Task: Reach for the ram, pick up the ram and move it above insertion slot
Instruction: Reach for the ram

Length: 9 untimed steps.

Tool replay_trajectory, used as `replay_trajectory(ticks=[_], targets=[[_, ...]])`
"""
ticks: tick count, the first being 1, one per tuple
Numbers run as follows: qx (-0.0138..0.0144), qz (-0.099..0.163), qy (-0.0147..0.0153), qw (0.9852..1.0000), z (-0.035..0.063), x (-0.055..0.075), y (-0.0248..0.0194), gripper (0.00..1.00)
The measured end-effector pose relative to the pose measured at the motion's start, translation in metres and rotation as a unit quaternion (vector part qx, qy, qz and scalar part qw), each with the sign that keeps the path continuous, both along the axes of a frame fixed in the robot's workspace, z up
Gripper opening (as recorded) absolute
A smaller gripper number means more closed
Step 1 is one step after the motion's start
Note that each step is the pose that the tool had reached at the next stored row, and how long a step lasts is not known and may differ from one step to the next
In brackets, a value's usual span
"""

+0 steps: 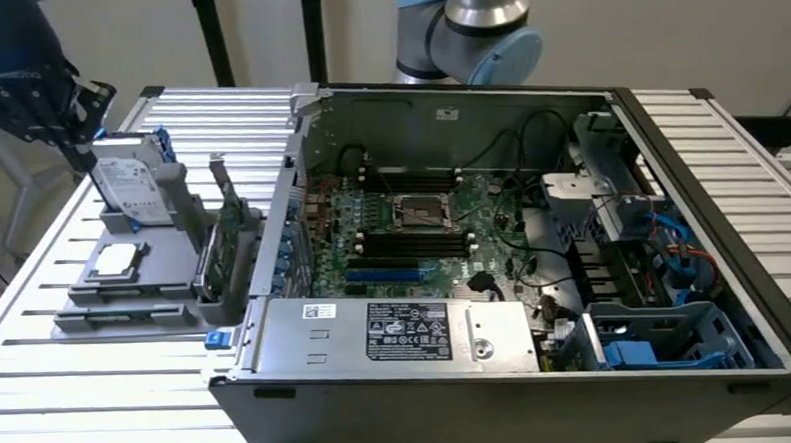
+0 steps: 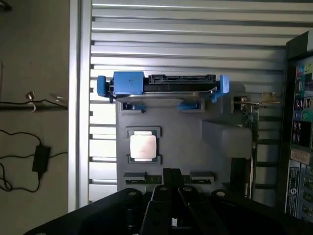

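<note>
Fingers of the black robot gripper are pressed together and hold nothing. It hangs high over the grey plastic holder tray on the slatted aluminium table. The ram, seen as a thin dark strip, seems to stand on edge in the slot along the tray's edge opposite the silver hard drive; I cannot be sure. I think that closed jaws coming down would hit its top edge and bend or tip it.
</note>
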<state>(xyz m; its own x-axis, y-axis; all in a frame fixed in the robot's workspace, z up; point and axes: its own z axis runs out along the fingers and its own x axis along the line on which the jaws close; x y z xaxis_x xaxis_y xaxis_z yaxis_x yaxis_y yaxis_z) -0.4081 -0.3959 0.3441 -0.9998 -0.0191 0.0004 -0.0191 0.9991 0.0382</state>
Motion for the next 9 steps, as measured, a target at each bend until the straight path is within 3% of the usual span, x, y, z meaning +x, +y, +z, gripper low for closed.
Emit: replay_trajectory(ticks=[9], targets=[[-0.0001, 0.000, 0.0000, 1.0000, 0.0001, 0.007, -0.0230, 0.11]])
